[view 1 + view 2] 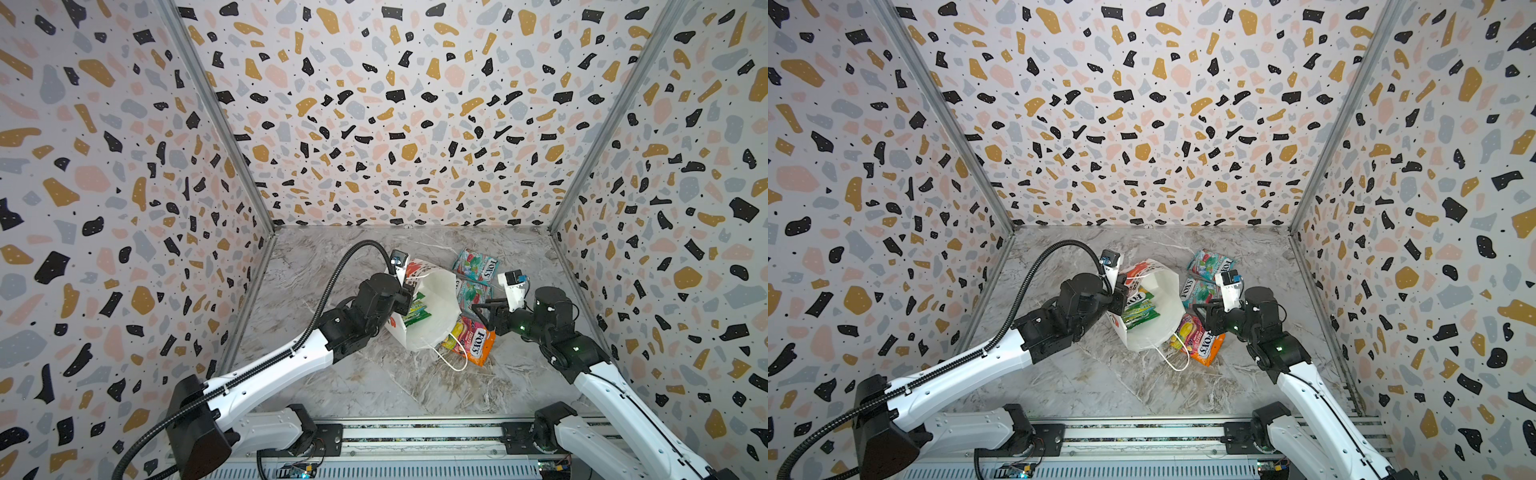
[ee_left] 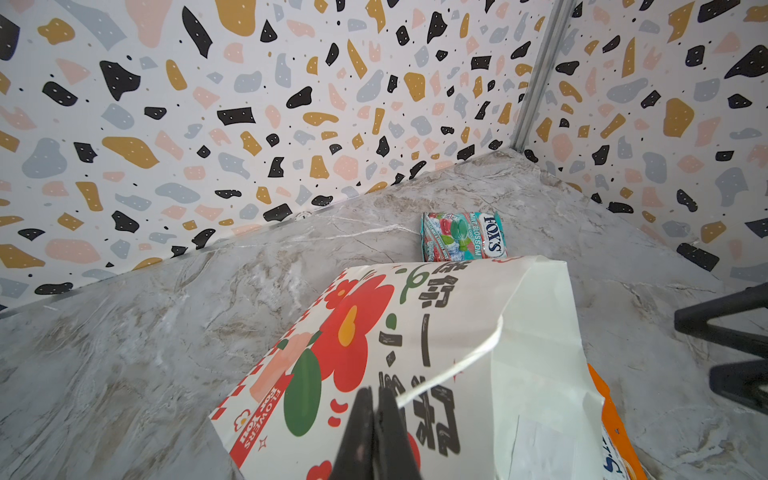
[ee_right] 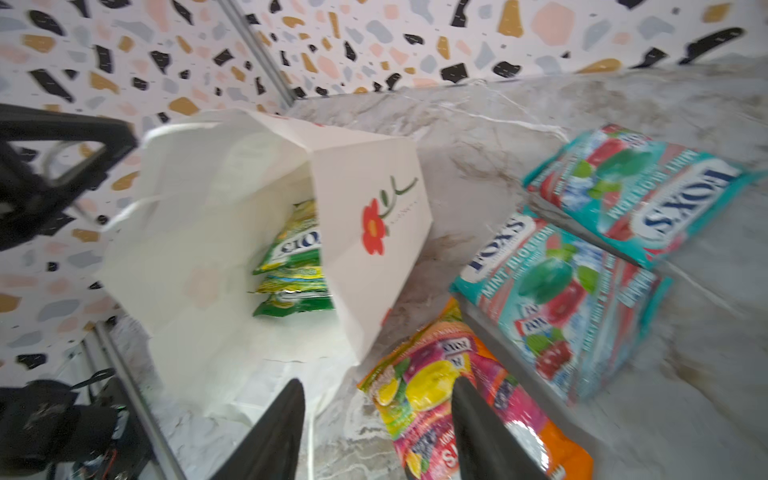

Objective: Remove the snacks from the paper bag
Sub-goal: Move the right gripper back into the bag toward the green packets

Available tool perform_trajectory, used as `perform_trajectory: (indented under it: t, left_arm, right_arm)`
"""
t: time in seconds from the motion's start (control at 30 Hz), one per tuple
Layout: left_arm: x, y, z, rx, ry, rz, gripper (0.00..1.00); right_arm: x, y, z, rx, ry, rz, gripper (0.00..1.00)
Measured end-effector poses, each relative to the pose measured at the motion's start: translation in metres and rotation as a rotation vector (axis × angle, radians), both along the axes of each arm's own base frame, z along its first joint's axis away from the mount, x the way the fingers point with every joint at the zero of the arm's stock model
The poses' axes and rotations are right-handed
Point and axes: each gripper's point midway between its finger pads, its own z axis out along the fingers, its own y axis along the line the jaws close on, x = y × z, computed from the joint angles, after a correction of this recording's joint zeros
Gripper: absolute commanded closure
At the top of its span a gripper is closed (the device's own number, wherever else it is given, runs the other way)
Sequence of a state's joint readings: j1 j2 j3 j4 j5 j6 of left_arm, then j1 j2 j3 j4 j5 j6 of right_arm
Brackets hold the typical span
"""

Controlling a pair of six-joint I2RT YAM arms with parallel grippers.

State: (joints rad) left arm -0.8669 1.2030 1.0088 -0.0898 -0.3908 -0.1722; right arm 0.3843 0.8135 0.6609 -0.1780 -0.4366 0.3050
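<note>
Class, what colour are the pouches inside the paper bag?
The pouches are green and yellow, clearest in the right wrist view.

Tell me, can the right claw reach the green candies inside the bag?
Probably yes: the open right claw faces the open mouth of the paper bag, and the green candies show inside, nothing blocking.

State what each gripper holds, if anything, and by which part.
The left gripper is shut on the paper bag, pinching the white rope handle on its flower-printed side. The right gripper is open near the orange pouch and holds nothing.
</note>
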Motion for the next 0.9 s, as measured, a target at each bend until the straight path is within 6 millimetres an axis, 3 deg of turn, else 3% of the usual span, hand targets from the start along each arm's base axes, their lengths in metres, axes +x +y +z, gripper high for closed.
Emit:
perform_trajectory:
  t: [0.2, 0.5, 0.67, 0.9]
  left_arm:
    - [0.0, 0.0, 0.0, 0.0, 0.0, 0.0, 1.0]
    - [0.0, 0.0, 0.0, 0.0, 0.0, 0.0, 1.0]
    - [0.0, 0.0, 0.0, 0.0, 0.0, 0.0, 1.0]
    - [0.0, 0.0, 0.0, 0.0, 0.0, 0.0, 1.0]
  right_arm:
    - [-0.03, 0.051, 0.004, 0.043, -0.004, 0.224, 0.41]
    - [-0.049, 0.097, -0.038, -0.016, 0.104, 0.37, 0.44]
    - [-0.048, 0.112, -0.048, -0.041, 0.134, 0.393, 0.45]
    - [-0.029, 0.123, -0.057, -0.068, 0.162, 0.352, 0.44]
